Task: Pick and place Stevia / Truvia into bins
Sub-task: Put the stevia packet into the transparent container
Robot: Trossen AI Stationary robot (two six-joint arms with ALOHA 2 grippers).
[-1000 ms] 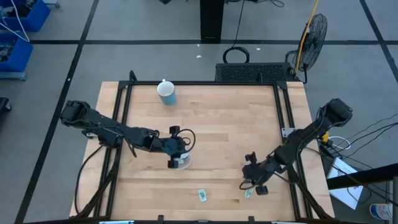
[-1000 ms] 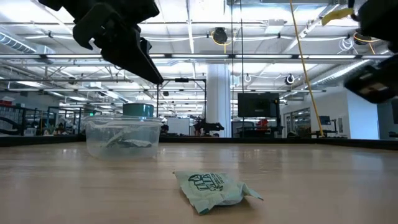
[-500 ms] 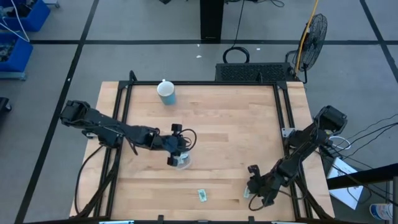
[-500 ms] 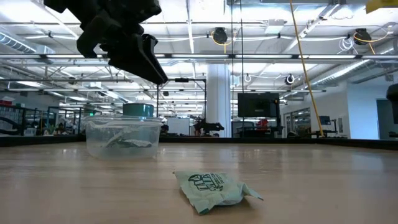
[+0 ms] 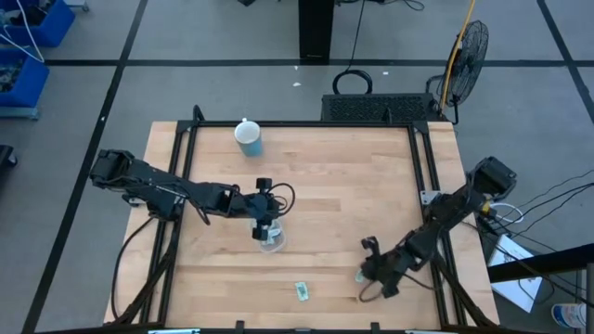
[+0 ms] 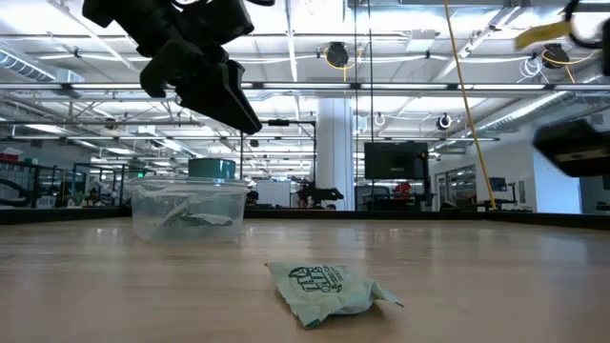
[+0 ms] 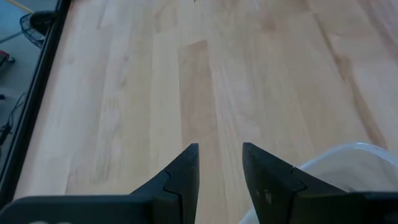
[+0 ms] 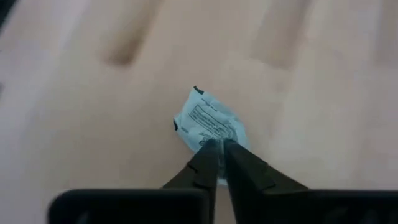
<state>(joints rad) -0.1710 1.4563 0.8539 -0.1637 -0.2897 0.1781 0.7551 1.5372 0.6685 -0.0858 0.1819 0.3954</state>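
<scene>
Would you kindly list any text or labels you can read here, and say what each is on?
None is legible.
Sachet on the table: dark green round logo, lettering too small to read.
Sachet pinched in the right hand: lines of print, blurred.
Blue cup: no visible text.

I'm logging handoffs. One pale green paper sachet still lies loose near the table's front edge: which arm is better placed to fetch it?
Probably the left. The left gripper hangs open and empty over the clear plastic container; the right gripper already pinches another sachet. The loose sachet lies between them.
</scene>
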